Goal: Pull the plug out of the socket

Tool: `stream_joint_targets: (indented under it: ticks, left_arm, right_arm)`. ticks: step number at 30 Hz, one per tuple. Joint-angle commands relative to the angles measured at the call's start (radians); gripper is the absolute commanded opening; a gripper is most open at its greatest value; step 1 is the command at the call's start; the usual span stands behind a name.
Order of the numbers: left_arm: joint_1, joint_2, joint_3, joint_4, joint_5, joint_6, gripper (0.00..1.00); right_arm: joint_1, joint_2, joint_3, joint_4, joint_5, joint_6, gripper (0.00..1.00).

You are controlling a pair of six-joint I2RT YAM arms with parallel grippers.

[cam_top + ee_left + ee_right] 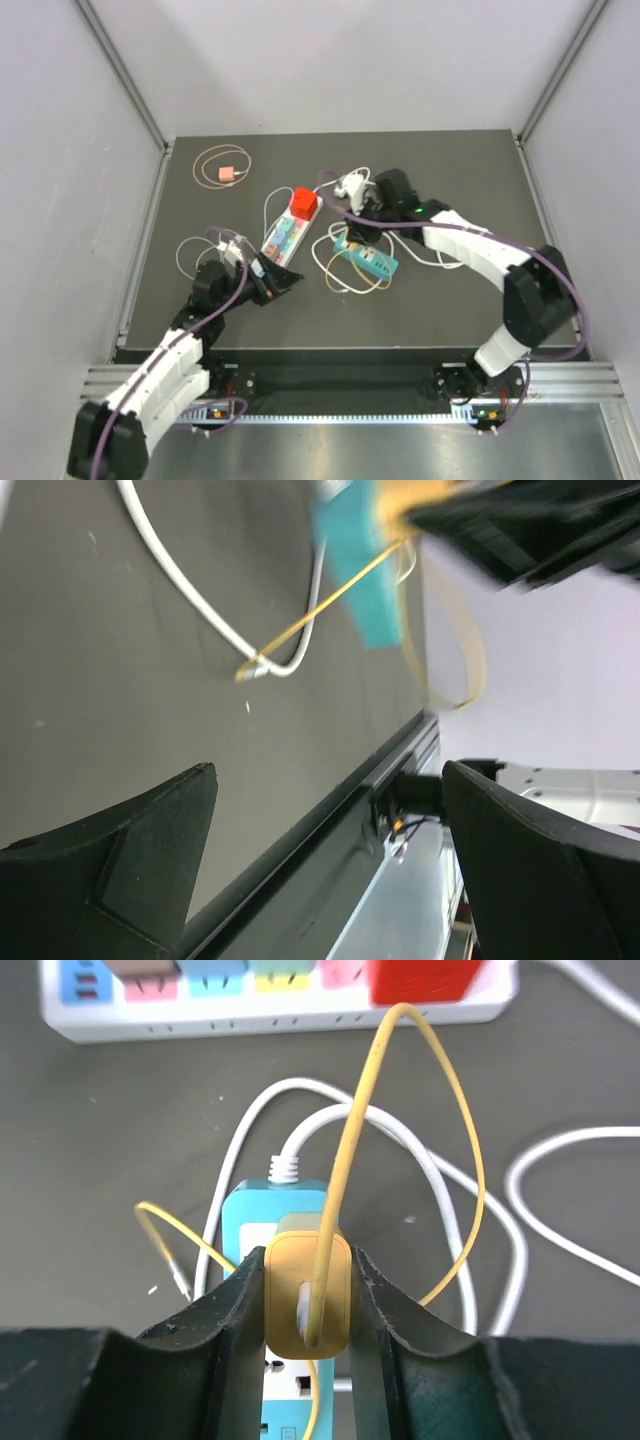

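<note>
The yellow plug [307,1300] is held above the blue socket strip [250,1215], and a yellow cable [440,1140] loops up from its face. My right gripper [307,1265] is shut on the plug, one finger pressed against each side. From above, the right gripper [358,232] stands over the blue socket strip [370,262] near the table's middle. My left gripper [275,285] hovers low at the front left, away from the strip. In its wrist view the left gripper [330,810] is open with nothing between its fingers.
A white power strip [285,235] with a red block [303,203] plugged in lies left of the blue one. White cables [335,270] coil around both. A pink piece on a thin cable [228,173] lies at the back left. The table's front edge [390,760] is close to the left gripper.
</note>
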Motion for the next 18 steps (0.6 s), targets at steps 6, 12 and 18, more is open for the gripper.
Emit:
stream_joint_targets:
  ticks: [6,12,18]
  left_arm:
    - [-0.307,0.326,0.117,0.423,-0.319,-0.032,0.98]
    - [-0.478,0.586,0.294,0.488,-0.426,-0.003,0.96]
    - [-0.545,0.766,0.387,0.531,-0.481,-0.001,0.92]
  right_arm:
    - [-0.176,-0.261,-0.213,0.236,-0.346,0.158,0.0]
    - [-0.222,-0.324,-0.305,0.374,-0.311,0.328,0.0]
    - [-0.236,-0.376,-0.353,0.426,-0.34,0.38,0.0]
